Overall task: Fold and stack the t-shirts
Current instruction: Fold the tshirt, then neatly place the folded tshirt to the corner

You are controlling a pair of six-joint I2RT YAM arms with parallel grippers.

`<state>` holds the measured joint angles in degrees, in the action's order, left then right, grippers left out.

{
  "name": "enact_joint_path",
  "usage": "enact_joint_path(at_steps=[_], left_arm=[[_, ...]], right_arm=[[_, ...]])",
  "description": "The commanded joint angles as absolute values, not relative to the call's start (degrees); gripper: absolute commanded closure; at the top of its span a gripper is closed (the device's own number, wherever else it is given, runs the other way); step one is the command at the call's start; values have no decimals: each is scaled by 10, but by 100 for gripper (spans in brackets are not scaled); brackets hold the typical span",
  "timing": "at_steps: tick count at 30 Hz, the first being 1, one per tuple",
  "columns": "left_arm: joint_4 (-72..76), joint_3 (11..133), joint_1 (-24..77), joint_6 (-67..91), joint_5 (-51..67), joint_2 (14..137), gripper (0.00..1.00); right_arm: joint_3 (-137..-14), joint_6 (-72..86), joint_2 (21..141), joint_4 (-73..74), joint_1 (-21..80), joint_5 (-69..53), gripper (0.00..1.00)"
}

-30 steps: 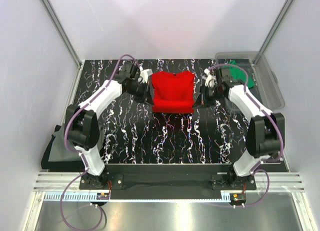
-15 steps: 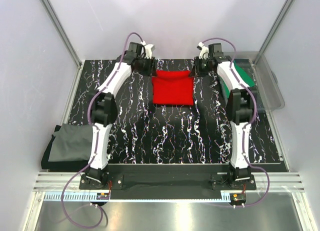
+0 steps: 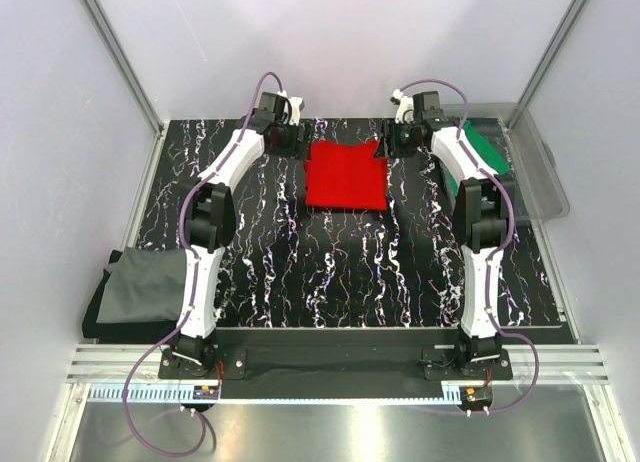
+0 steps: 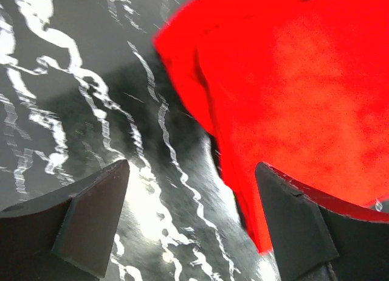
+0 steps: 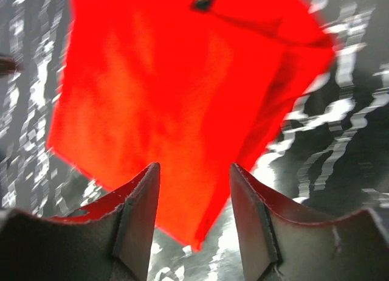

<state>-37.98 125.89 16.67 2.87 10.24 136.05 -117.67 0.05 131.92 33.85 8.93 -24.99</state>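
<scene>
Looking down from the top view, the red t-shirt (image 3: 345,176) lies folded into a neat square on the black marbled table (image 3: 330,272), upper centre of the frame, with both arms stretched out to its far corners. The left gripper (image 3: 298,140) sits just beside the shirt's upper left corner, and the left wrist view shows it wide apart (image 4: 191,232), gripping nothing: bare table between the dark fingers (image 4: 91,220), the red cloth (image 4: 292,98) lying flat by the right-hand one. Over on the other side, the right gripper (image 3: 393,139) hangs by the upper right corner, and it is let go too (image 5: 191,226), jaws parted above the red fabric (image 5: 170,92), whose lower corner shows in the gap without being pinched. Now the container: a clear plastic bin (image 3: 535,167) at the upper right holds the green t-shirt (image 3: 490,154), partly hidden behind the right arm. Down at the lower left, the dark grey t-shirt (image 3: 135,292) lies beside the table's left edge.
</scene>
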Motion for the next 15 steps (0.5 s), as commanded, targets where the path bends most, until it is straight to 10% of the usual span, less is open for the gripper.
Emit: enact_joint_path(at_steps=[1, 15], left_arm=[[-392, 1234, 160, 53, 204, 1331, 8], [-324, 1261, 136, 178, 322, 1460, 8]], right_arm=[[-1141, 7, 1278, 326, 110, -301, 44], [-1125, -29, 1326, 352, 122, -302, 44]])
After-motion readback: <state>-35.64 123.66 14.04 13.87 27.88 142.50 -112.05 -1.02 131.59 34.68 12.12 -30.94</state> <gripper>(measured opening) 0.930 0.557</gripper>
